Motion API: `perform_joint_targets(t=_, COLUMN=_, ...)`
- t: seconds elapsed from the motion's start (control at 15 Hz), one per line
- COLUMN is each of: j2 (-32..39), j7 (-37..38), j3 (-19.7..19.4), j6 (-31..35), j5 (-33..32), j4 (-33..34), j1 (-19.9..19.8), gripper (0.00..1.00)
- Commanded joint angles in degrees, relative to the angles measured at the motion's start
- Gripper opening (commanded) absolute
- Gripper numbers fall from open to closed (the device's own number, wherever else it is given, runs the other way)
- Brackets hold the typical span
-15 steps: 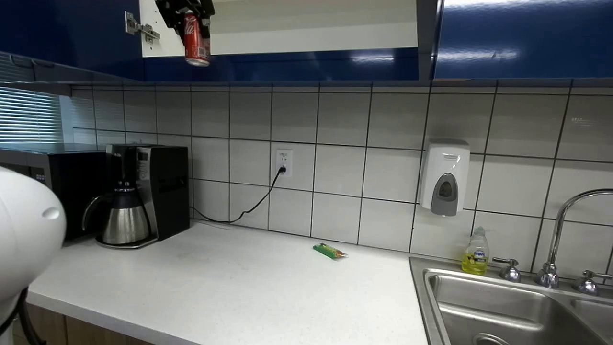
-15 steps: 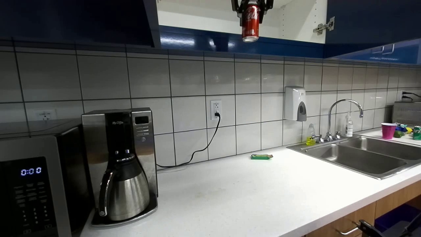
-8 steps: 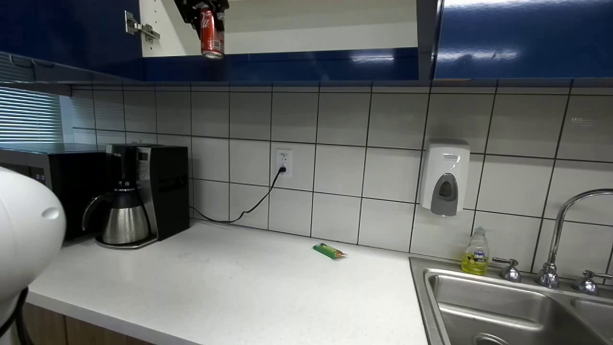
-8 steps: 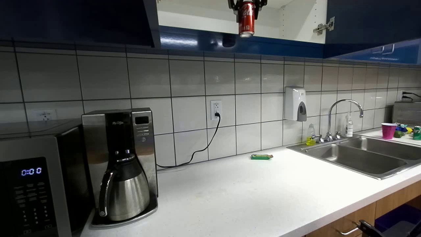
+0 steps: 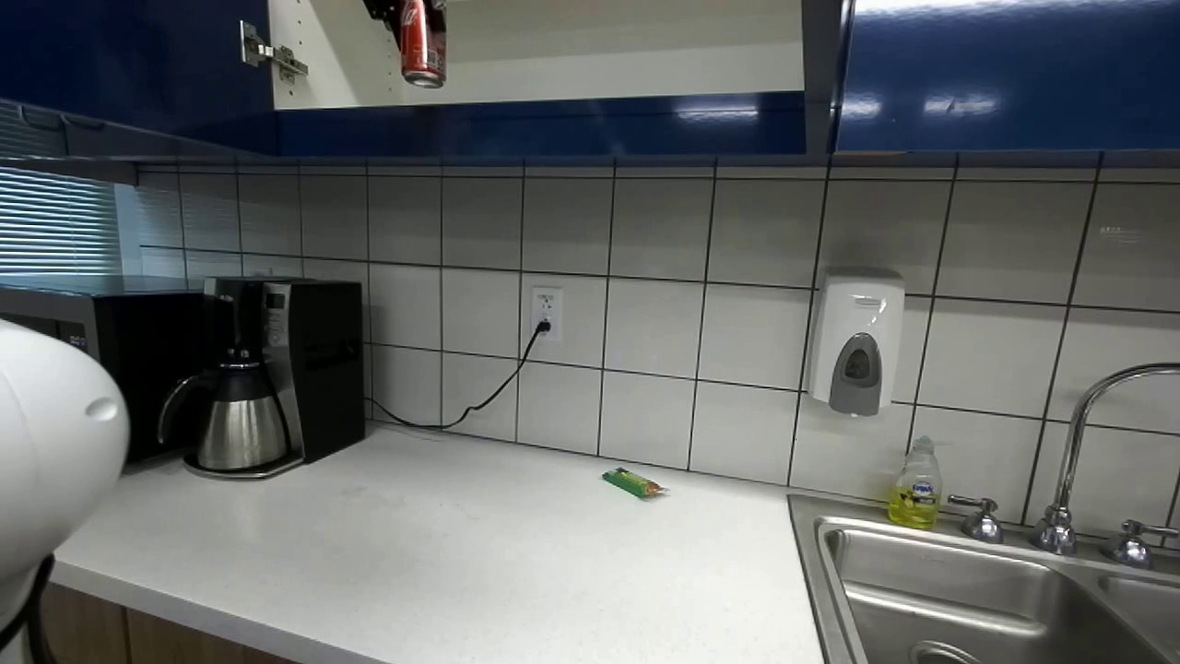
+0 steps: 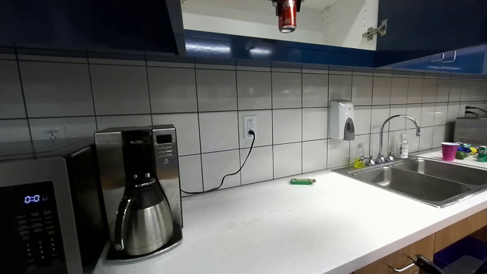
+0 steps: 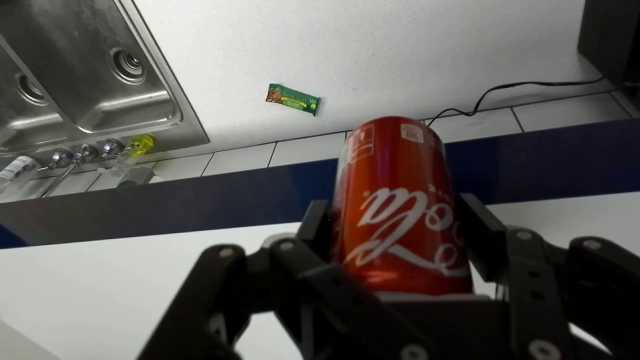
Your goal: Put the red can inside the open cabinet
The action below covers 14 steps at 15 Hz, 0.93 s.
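Gripper (image 7: 398, 220) is clasping the can (image 7: 400, 200) from both sides; in the wrist view I'm seeing its white lettering upside down. In both exterior views the can is hanging against the pale inside of the cabinet (image 5: 608, 55), base downward, leaning slightly, its lower rim showing above the blue edge (image 5: 553, 129). Whether it is sitting past the front or short of it, I'm not managing to tell. The gripper's upper part is running out of both those frames. Door (image 6: 430, 26) is standing open on its hinge (image 6: 374, 30). Past the can, in the wrist view, I'm looking onto the counter (image 5: 461, 544). Below: a green packet (image 5: 633, 482) is lying flat there near the tiles (image 5: 650, 323), well apart from the can. Microwave (image 6: 49, 209) is sitting just beside the coffee maker (image 6: 137, 160); a black cord (image 5: 443, 427) is running from behind the latter to the outlet (image 6: 250, 122). Dispenser (image 5: 857, 341) is hanging on the tiles. Soap bottle (image 5: 914, 489), yellow in its lower part, is standing at the back of the sink (image 5: 819, 572), just beside a tap handle (image 5: 982, 526). Farther along I'm picking out a pink cup (image 6: 449, 151) standing beyond the sink. White arm (image 5: 55, 443) is crowding the left border of an exterior view.
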Motion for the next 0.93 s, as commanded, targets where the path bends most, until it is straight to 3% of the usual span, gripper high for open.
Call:
perform_joint_targets(t=0.0, j2=5.5, j7=-1.2, j3=-0.4, j6=-4.4, j5=-2.6, j4=10.4, j1=1.7, gripper=0.42)
perform_joint_targets(t=0.87, j2=15.0, j7=-1.9, j3=-3.0, j6=-3.8, j5=-2.8, j4=21.2, j1=0.2, gripper=0.42)
